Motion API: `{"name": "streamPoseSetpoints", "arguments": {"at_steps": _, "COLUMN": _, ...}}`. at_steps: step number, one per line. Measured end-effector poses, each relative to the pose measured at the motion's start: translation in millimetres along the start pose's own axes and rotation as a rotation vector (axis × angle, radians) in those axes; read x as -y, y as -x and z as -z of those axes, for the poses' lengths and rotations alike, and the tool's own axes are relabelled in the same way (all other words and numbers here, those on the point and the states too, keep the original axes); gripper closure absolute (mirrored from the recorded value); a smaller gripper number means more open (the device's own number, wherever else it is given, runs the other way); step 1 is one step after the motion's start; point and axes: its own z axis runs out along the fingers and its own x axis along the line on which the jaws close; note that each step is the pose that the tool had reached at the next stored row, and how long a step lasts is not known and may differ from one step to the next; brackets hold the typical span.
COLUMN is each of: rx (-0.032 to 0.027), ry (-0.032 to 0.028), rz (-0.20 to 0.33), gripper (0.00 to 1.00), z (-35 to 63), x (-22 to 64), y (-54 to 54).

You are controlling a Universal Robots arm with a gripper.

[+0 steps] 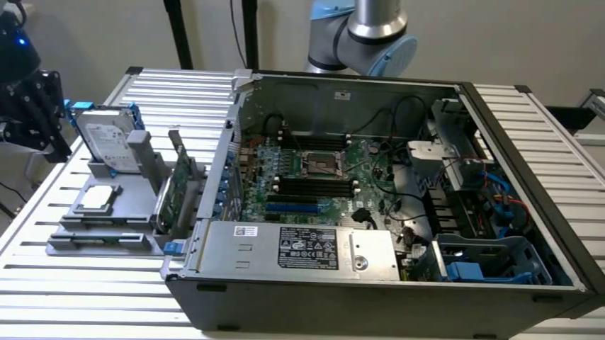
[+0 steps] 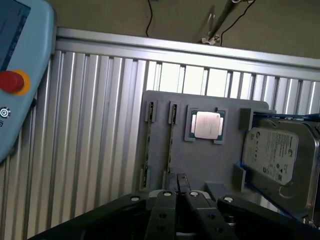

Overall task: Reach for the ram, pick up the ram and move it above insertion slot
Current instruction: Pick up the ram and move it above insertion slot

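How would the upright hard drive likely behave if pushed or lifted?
The hard drive has a metal casing, so it is probably stiff and heavy for its size. Standing on edge in the gray holder, it might tip if pushed on its broad face.

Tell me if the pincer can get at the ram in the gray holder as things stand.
Probably yes. The pincer hangs above the gray holder, and the ram stands on edge in its slot with nothing over it. The CPU and the hard drive sit apart from it.
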Motion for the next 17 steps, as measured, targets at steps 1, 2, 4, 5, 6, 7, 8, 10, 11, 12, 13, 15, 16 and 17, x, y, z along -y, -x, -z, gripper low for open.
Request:
{"name": "streamPoseSetpoints", "arguments": {"at_steps": 1, "rx": -0.0004, "ry": -0.0020, "rz": 0.005, "gripper": 0.76, "z": 0.0, "x": -0.8, "y": -0.7}}
{"name": "streamPoseSetpoints", "arguments": {"at_steps": 2, "rx": -0.0006, "ry": -0.0042, "rz": 0.010, "gripper": 0.76, "z": 0.0, "x": -1.6, "y": -1.5}}
{"name": "streamPoseSetpoints", "arguments": {"at_steps": 4, "rx": -0.0006, "ry": -0.0065, "rz": 0.013, "gripper": 0.64, "z": -0.2, "x": -2.2, "y": -3.0}}
{"name": "streamPoseSetpoints", "arguments": {"at_steps": 5, "rx": -0.0006, "ry": -0.0071, "rz": 0.013, "gripper": 0.64, "z": -0.8, "x": -2.3, "y": -3.3}}
{"name": "streamPoseSetpoints", "arguments": {"at_steps": 6, "rx": -0.0005, "ry": -0.0076, "rz": 0.013, "gripper": 0.58, "z": -2.2, "x": -2.3, "y": -3.3}}
{"name": "streamPoseSetpoints", "arguments": {"at_steps": 7, "rx": -0.0007, "ry": -0.0074, "rz": 0.013, "gripper": 0.58, "z": -4.0, "x": -2.3, "y": -3.5}}
{"name": "streamPoseSetpoints", "arguments": {"at_steps": 8, "rx": -0.0007, "ry": -0.0076, "rz": 0.013, "gripper": 0.58, "z": -5.8, "x": -2.2, "y": -3.6}}
{"name": "streamPoseSetpoints", "arguments": {"at_steps": 10, "rx": -0.0007, "ry": -0.0076, "rz": 0.013, "gripper": 0.58, "z": -9.4, "x": -2.2, "y": -4.1}}
{"name": "streamPoseSetpoints", "arguments": {"at_steps": 11, "rx": -0.0007, "ry": -0.0076, "rz": 0.013, "gripper": 0.58, "z": -11.2, "x": -2.2, "y": -4.4}}
{"name": "streamPoseSetpoints", "arguments": {"at_steps": 12, "rx": -0.0008, "ry": -0.0075, "rz": 0.013, "gripper": 0.58, "z": -13.0, "x": -2.2, "y": -4.8}}
{"name": "streamPoseSetpoints", "arguments": {"at_steps": 13, "rx": -0.0008, "ry": -0.0075, "rz": 0.013, "gripper": 0.58, "z": -14.8, "x": -2.2, "y": -5.3}}
{"name": "streamPoseSetpoints", "arguments": {"at_steps": 15, "rx": -0.0008, "ry": -0.0075, "rz": 0.012, "gripper": 0.58, "z": -18.5, "x": -2.4, "y": -7.1}}
{"name": "streamPoseSetpoints", "arguments": {"at_steps": 16, "rx": -0.0008, "ry": -0.0074, "rz": 0.011, "gripper": 0.58, "z": -20.3, "x": -2.5, "y": -8.1}}
{"name": "streamPoseSetpoints", "arguments": {"at_steps": 17, "rx": -0.0007, "ry": -0.0075, "rz": 0.010, "gripper": 0.58, "z": -22.2, "x": -2.6, "y": -9.0}}
